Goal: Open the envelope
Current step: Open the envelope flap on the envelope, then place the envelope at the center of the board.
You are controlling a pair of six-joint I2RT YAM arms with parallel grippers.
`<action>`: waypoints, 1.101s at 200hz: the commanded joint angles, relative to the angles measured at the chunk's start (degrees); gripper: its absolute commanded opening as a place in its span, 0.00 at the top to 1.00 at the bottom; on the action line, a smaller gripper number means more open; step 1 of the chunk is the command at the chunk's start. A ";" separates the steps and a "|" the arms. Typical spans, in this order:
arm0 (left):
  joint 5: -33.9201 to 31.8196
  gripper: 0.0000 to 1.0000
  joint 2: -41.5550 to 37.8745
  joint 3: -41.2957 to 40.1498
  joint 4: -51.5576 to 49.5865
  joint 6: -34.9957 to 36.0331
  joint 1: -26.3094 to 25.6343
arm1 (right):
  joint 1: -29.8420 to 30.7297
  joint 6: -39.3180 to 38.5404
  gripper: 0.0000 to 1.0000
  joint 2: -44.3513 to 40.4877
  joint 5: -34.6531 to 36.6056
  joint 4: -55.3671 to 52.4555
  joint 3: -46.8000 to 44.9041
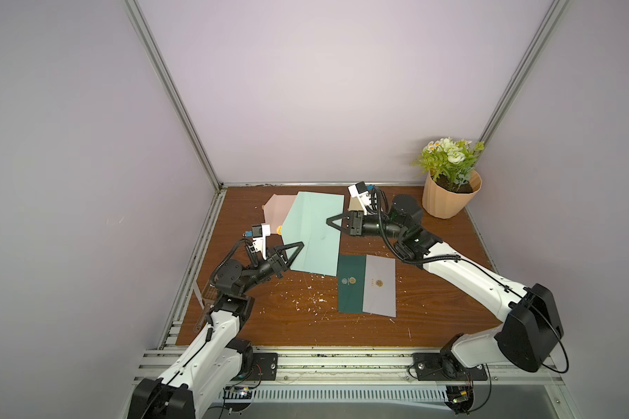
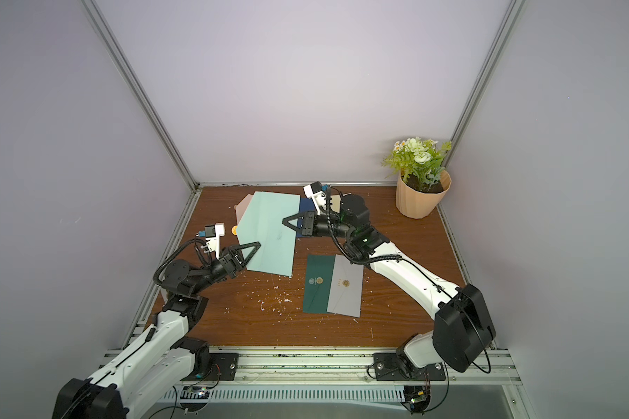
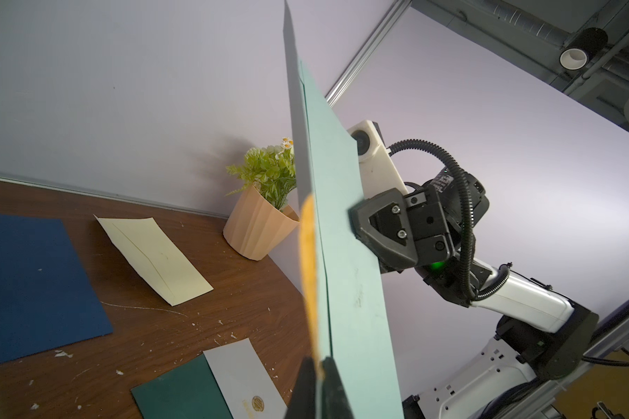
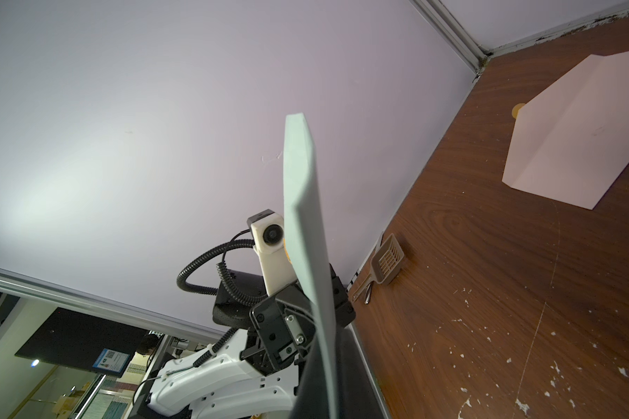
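Observation:
A large mint-green envelope (image 1: 313,232) hangs above the wooden table (image 1: 433,290), held on edge between both arms; both top views show it (image 2: 269,232). My left gripper (image 1: 294,251) is shut on its near left edge. In the left wrist view the black fingers (image 3: 307,388) pinch the envelope (image 3: 345,272) beside an orange seal (image 3: 307,254). My right gripper (image 1: 330,221) is shut on the opposite edge. In the right wrist view the envelope (image 4: 302,203) runs edge-on up from the shut right gripper (image 4: 327,391).
A pink envelope (image 1: 276,210) lies behind the held one. Dark green (image 1: 350,283) and grey (image 1: 380,286) envelopes lie mid-table. Navy (image 3: 33,283) and cream (image 3: 157,257) envelopes sit at the back of the table. A potted plant (image 1: 449,197) stands back right. A small scoop (image 4: 385,265) lies by the left wall.

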 commanded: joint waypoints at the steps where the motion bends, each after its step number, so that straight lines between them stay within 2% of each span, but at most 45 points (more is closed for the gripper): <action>1: 0.98 1.00 -1.40 -0.20 3.67 -0.63 0.53 | 0.40 -1.82 0.98 0.18 -0.84 0.88 0.89; 18: 0.57 1.00 -1.60 -0.15 2.73 -0.14 0.52 | 0.36 -3.03 0.95 0.32 0.07 -0.59 1.02; 37: -1.93 1.00 -2.18 0.86 -4.01 3.19 0.62 | 0.35 -5.21 0.69 0.52 1.85 -4.08 1.72; 56: -7.41 1.00 -3.06 3.06 -17.44 9.50 0.70 | 0.28 -7.97 0.54 -0.18 5.53 -8.82 2.58; 84: -15.15 1.00 -3.16 5.33 -31.73 14.35 1.30 | 0.10 -12.93 0.42 -2.37 13.61 -17.32 4.26; 108: -18.70 1.00 -2.93 5.75 -37.93 15.48 2.80 | -0.08 -15.80 0.32 -4.09 18.50 -22.06 4.93; 131: -18.94 1.00 -2.53 5.57 -41.73 15.89 6.46 | -0.33 -17.31 0.25 -5.82 21.24 -24.17 4.30; 154: -17.92 1.00 1.30 5.86 -46.43 17.73 9.91 | -0.72 -17.51 0.23 -7.04 21.25 -24.01 2.71; 181: -19.27 1.00 9.45 7.04 -50.70 19.21 10.35 | -1.40 -17.59 0.23 -7.82 21.25 -23.78 1.41; 220: -18.79 1.00 16.94 8.94 -56.46 21.29 10.37 | -2.49 -18.12 0.23 -9.02 20.89 -23.90 0.65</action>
